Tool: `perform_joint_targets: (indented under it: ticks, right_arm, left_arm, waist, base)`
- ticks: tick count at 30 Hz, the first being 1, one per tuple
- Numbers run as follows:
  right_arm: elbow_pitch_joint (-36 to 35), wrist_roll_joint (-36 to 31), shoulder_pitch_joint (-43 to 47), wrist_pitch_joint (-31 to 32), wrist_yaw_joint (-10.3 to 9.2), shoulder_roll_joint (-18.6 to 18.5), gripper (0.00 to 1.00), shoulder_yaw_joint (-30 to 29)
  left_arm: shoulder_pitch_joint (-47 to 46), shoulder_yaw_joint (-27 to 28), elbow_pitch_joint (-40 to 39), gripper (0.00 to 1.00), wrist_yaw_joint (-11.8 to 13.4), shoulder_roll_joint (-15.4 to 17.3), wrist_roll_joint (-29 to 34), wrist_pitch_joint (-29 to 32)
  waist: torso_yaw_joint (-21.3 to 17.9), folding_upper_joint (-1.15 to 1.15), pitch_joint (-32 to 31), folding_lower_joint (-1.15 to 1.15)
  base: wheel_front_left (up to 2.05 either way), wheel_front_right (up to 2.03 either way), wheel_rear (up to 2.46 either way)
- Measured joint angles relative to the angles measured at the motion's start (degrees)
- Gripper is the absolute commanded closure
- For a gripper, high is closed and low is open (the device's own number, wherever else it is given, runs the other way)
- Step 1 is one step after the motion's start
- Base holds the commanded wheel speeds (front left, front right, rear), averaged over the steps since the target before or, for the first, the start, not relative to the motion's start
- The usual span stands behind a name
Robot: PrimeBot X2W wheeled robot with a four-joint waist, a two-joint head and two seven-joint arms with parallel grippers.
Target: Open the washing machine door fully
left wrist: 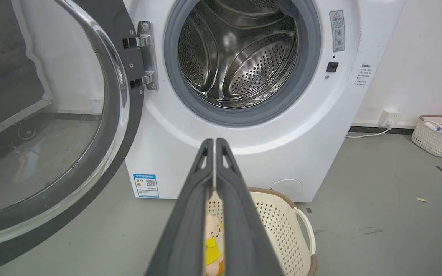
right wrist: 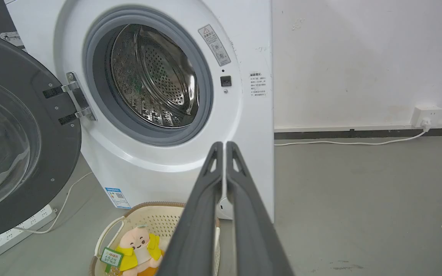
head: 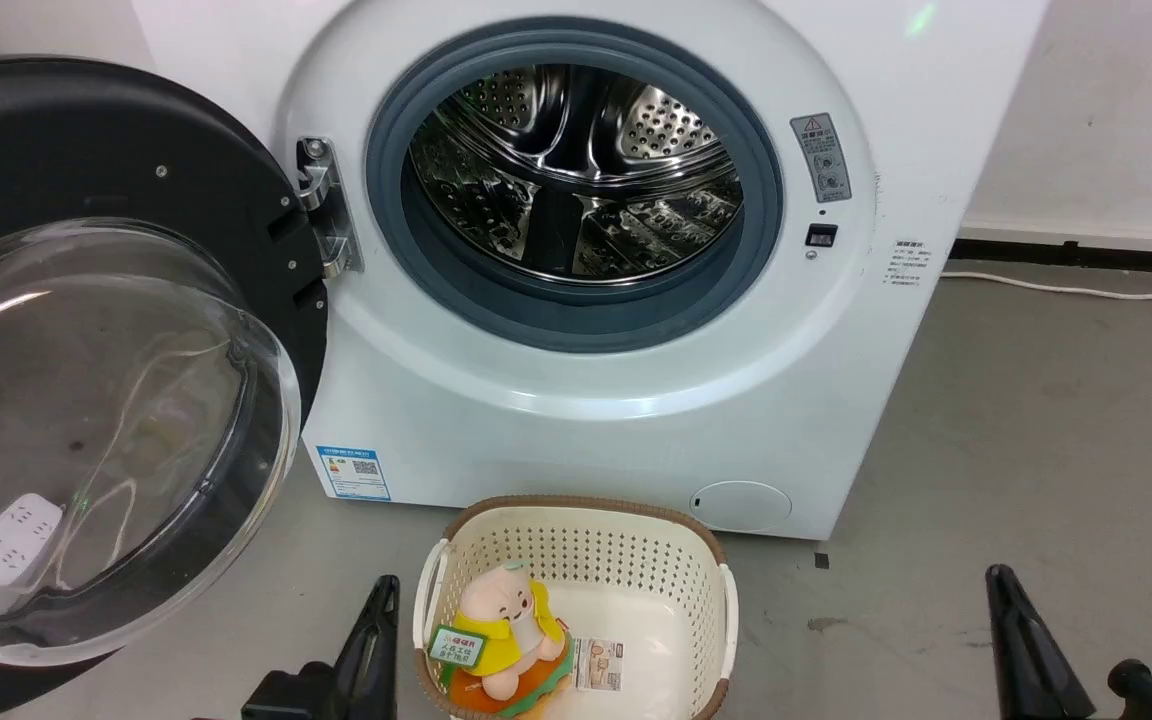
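2 grippers inspected, both mine, both closed. My left gripper [head: 386, 588] sits at 7 o'clock in the head view, its fingers pressed together along their length and holding nothing. My right gripper [head: 999, 575] sits at 5 o'clock, in the same condition, with the tips meeting and nothing between them. Neither touches any object. The washing machine door [head: 86, 140] stands at 9 o'clock of the drum opening [head: 576, 180], swung well clear of it on the metal hinge [head: 328, 205]. The door's black inner rim and bulging glass bowl face the head camera, and the grey gasket [head: 576, 320] is fully exposed. The washing machine [head: 586, 430] occupies 12 o'clock in the head view, a white front-loader with a blue label sticker [head: 354, 472] at its lower left corner and 1 round cap [head: 741, 505] at its lower right. A cream perforated basket [head: 576, 508] stands on the grey floor [head: 1036, 450] at 6 o'clock, just in front of the machine and between my 2 grippers. In it lies 1 plush toy [head: 506, 625] in a yellow jacket. A white power strip [right wrist: 17, 230] lies on the floor beneath the open door.
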Motion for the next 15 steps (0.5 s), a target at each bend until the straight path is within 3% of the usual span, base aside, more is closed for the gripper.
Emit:
perform_joint_targets:
  ticks: [15]
  right_arm:
    - [0.0,-1.0,-0.2,1.5,0.00,0.0,1.00,0.2]
  left_arm:
    - [-0.2,0.8,-0.3,1.00,0.0,-0.1,0.6,1.7]
  waist:
    - [-0.7,0.00,0.2,0.00]
  base:
    - [0.00,0.00,0.00]
